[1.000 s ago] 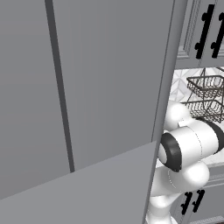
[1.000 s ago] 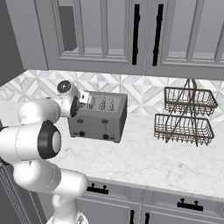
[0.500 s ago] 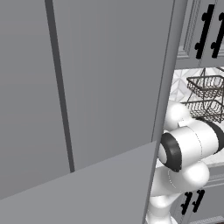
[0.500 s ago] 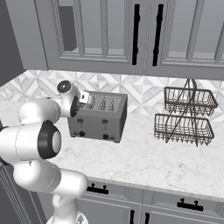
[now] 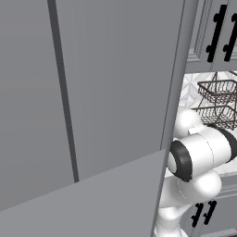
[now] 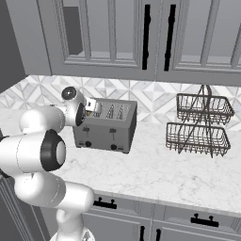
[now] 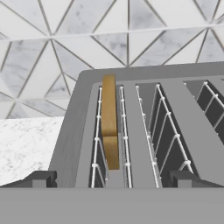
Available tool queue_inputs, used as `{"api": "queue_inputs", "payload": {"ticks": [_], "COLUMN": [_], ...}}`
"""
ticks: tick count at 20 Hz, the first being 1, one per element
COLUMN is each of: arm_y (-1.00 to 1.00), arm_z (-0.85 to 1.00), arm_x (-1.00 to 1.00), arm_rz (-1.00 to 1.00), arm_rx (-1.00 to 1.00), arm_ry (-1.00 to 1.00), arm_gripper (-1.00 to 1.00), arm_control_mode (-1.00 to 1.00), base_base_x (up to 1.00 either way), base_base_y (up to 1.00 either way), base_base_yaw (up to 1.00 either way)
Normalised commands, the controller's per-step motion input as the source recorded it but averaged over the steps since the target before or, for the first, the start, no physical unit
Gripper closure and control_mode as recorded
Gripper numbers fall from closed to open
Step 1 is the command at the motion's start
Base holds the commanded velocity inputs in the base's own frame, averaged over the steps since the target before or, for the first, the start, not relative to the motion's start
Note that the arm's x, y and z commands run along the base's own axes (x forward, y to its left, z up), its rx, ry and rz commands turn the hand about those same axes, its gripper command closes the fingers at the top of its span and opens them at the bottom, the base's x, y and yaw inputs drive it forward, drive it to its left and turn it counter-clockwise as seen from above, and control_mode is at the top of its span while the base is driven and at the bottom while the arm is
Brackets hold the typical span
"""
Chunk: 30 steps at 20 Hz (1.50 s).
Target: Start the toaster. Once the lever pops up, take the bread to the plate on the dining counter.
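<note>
The toaster (image 6: 106,125), a matte grey box, stands on the marble wall counter (image 6: 155,174) against the tiled backsplash. Small lever knobs (image 6: 86,130) show on its darker front face. My gripper (image 6: 96,109) hovers just above the toaster's left end, open. In the hand view I look down along the toaster's top (image 7: 72,131): the bread (image 7: 109,118), a tan-brown slice, stands on edge in the left slot. The gripper (image 7: 113,179) has one dark fingertip (image 7: 39,179) at each side, wide apart, with nothing between them. The plate and the dining counter are out of view.
A two-tier wire basket (image 6: 200,124) stands to the toaster's right, also seen as wire baskets (image 5: 217,92) in the left base view. Wall cabinets (image 6: 146,37) hang above, and drawers (image 6: 202,221) sit under the counter. A tall grey panel (image 5: 92,92) blocks the left.
</note>
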Motion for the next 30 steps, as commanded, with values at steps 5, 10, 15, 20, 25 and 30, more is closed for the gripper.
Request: {"api": "queue_inputs", "payload": {"ticks": [5, 10, 15, 20, 25, 30], "arm_y": [0.0, 0.0, 0.0, 0.0, 0.0, 0.0], "arm_z": [0.0, 0.0, 0.0, 0.0, 0.0, 0.0], "arm_x": [0.0, 0.0, 0.0, 0.0, 0.0, 0.0], "arm_rz": [0.0, 0.0, 0.0, 0.0, 0.0, 0.0], "arm_rx": [0.0, 0.0, 0.0, 0.0, 0.0, 0.0], "arm_ry": [0.0, 0.0, 0.0, 0.0, 0.0, 0.0], "arm_gripper": [-1.0, -1.0, -1.0, -1.0, -1.0, -1.0], "arm_control_mode": [-1.0, -1.0, -1.0, -1.0, -1.0, -1.0], "base_base_x": [0.0, 0.0, 0.0, 0.0, 0.0, 0.0], "base_base_y": [0.0, 0.0, 0.0, 0.0, 0.0, 0.0], "base_base_yaw": [0.0, 0.0, 0.0, 0.0, 0.0, 0.0]}}
